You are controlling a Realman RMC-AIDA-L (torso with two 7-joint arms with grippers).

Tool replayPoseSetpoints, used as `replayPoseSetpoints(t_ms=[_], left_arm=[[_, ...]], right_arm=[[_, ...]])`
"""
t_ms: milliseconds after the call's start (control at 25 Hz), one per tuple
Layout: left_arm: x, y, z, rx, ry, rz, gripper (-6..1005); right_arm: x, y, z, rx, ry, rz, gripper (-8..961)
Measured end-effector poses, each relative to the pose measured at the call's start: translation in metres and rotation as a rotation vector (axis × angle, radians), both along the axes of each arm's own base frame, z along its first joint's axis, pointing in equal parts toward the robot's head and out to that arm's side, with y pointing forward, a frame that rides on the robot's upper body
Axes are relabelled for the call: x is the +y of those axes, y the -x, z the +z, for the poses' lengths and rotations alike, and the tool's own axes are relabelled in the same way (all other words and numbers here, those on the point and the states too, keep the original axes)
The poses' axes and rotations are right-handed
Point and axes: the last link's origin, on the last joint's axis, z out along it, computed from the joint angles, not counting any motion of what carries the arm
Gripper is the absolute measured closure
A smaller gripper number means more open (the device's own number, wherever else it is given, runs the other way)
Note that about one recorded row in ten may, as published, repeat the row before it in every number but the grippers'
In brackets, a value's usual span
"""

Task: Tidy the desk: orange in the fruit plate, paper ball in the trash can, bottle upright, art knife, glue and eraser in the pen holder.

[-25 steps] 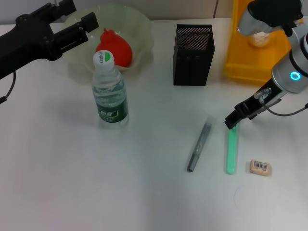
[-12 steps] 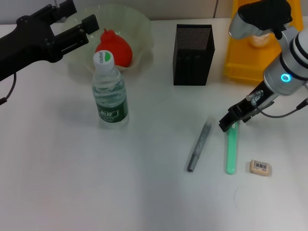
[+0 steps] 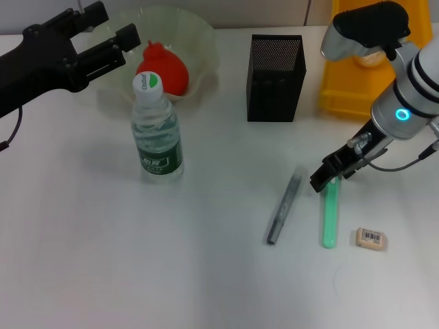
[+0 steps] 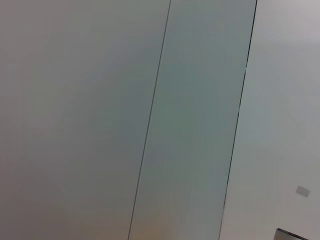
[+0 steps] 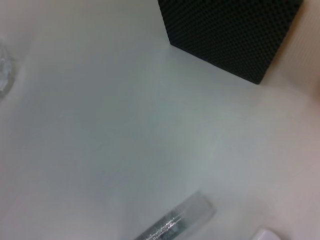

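Being shifted w/ each frame: right gripper [image 3: 328, 175] is being eased down-left onto green stick [image 3: 330, 212] on desk [image 3: 206, 274]; jaws part open; pickup approx. imminent; left gripper [image 3: 103, 41] being parked, jaws apart

Furniture: one smooth white matte desk top [image 3: 103, 260], evenly lit, with soft shadows. Behind its far edge, a pale wall strip [image 3: 274, 12]. Left wrist view: flat grey-white wall panels [image 4: 80, 110] divided by thin dark vertical seams.
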Motion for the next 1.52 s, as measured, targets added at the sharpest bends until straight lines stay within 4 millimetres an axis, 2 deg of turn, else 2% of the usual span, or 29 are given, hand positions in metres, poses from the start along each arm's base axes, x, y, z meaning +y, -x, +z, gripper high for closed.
replayPoseSetpoints(t_ms=[440,840,1520], left_arm=[[-0.0013,0.0007,-0.0005,-0.002,0.002,0.001,257],[-0.0040,0.0032,-0.0010,-0.002,0.005,0.007,257],[-0.0069,0.0046,-0.0012,-0.005,0.010,0.006,257]], right_arm=[[-0.0017,0.0012,-0.0036,-0.023,0.015,0.008,300],[-0.0005,0.0013,-0.0042,-0.032,0.012,0.005,468],[0.0059,0.0003,-0.0060,-0.071,0.001,0.001,472]])
